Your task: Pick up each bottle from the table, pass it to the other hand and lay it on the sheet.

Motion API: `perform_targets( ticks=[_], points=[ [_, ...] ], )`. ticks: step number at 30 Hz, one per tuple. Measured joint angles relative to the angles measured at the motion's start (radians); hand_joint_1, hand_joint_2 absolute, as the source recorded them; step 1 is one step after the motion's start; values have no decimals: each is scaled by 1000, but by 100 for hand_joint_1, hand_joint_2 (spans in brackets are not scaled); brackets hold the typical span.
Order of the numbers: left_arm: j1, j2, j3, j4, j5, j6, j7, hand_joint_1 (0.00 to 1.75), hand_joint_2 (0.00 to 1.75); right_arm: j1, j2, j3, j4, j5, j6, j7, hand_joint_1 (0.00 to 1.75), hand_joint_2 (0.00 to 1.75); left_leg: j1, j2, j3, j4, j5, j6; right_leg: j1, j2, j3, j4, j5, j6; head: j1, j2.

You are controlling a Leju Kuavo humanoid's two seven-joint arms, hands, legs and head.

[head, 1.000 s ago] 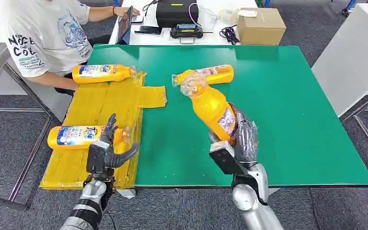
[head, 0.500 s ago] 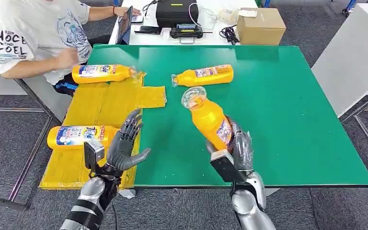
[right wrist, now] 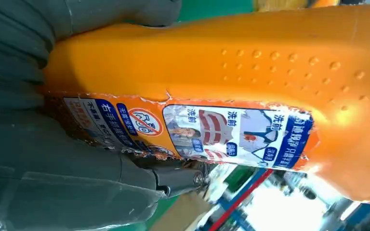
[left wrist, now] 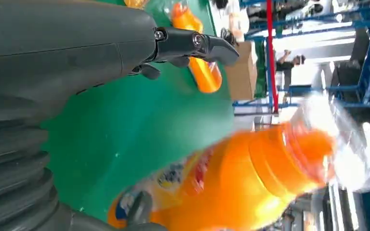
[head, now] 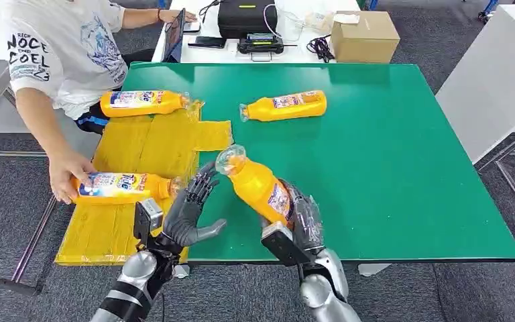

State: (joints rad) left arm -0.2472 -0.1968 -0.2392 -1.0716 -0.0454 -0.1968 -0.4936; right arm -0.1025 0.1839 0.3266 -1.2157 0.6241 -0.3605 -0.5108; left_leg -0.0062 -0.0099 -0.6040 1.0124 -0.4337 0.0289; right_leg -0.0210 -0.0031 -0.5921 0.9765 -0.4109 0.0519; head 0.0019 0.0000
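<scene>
The robot's right hand point(head: 298, 218) grips an orange bottle point(head: 258, 184) by its base, tilting the wrapped cap toward the left hand point(head: 188, 211), which waits beside it with fingers spread wide and empty, seemingly ready for the handover; a person's hand point(head: 67, 176) rests on a bottle lying on the yellow sheet point(head: 144, 144); another bottle point(head: 285, 106) lies on the green table point(head: 389, 154).
</scene>
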Motion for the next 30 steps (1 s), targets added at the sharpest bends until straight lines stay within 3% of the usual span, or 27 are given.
perform_targets(
  ticks=[12, 30],
  points=[
    [-1, -5, -35, 32, 70, -98, 27, 0, 175, -78, 59, 132, 138, 23, -9, 22, 175, 175, 0, 0, 0, 0, 0, 0, 0, 0, 0, 0, 0, 0, 0, 0],
    [9, 9, -18, 61, 123, -97, 34, 0, 175, -144, 108, 235, 349, 37, -7, 11, 175, 175, 0, 1, 1, 0, 0, 0, 0, 2, 0, 0, 0, 0, 0, 0]
  ],
)
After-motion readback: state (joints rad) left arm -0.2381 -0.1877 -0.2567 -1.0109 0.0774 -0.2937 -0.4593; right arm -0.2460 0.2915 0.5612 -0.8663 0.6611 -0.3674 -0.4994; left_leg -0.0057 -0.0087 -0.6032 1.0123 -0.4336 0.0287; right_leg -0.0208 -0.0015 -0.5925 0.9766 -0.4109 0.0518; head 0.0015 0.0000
